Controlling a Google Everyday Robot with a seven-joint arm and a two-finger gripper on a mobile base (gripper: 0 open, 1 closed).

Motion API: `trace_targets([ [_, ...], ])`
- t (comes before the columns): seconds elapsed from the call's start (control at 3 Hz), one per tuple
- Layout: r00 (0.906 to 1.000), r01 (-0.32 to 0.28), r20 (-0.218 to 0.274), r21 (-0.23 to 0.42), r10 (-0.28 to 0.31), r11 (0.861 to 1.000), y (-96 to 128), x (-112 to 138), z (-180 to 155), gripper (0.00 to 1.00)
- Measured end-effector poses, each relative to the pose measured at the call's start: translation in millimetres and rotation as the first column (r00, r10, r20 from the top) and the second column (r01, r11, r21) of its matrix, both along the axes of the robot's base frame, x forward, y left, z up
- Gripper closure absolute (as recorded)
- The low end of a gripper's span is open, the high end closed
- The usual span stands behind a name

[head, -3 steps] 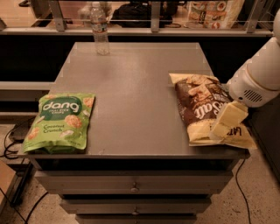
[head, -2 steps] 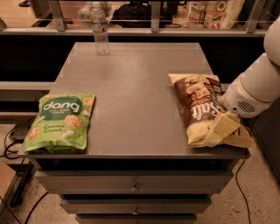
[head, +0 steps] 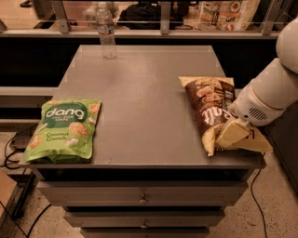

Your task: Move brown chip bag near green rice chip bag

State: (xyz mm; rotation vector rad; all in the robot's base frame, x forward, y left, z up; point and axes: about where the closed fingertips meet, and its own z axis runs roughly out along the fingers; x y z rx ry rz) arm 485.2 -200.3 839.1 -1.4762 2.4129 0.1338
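Note:
The brown chip bag (head: 208, 100) lies flat along the right side of the grey table (head: 144, 83), with its pale yellow near end at the front right corner. The green rice chip bag (head: 63, 130), with white "dang" lettering, lies flat at the table's front left corner. A wide stretch of table top separates the two bags. My gripper (head: 232, 133) comes in from the right on a white arm and sits low over the near end of the brown bag, covering part of it.
A plastic water bottle (head: 106, 31) stands upright at the table's far left edge. A metal rail with more snack bags (head: 228, 11) behind it runs across the back. Drawers (head: 144, 200) are under the table front. Cables lie on the floor at the left.
My gripper has moved left and down along the brown bag's near end, further over the bag. Both bags lie where they were.

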Motion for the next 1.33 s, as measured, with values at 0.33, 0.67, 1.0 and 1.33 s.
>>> trace_targets([
  [0.33,1.0,0.0,0.0,0.0,0.0,1.0,0.0,0.0,4.0,0.93],
  [0.67,0.9999,-0.007,0.008,0.001,0.007,1.0,2.1,0.2,7.5,1.0],
  [1.0,0.9688,-0.165,0.188,0.007,0.161,0.986,50.7,3.8,86.4,1.0],
  [1.33,0.8593,-0.364,0.387,0.004,0.334,0.931,110.0,0.5,185.2,1.0],
])
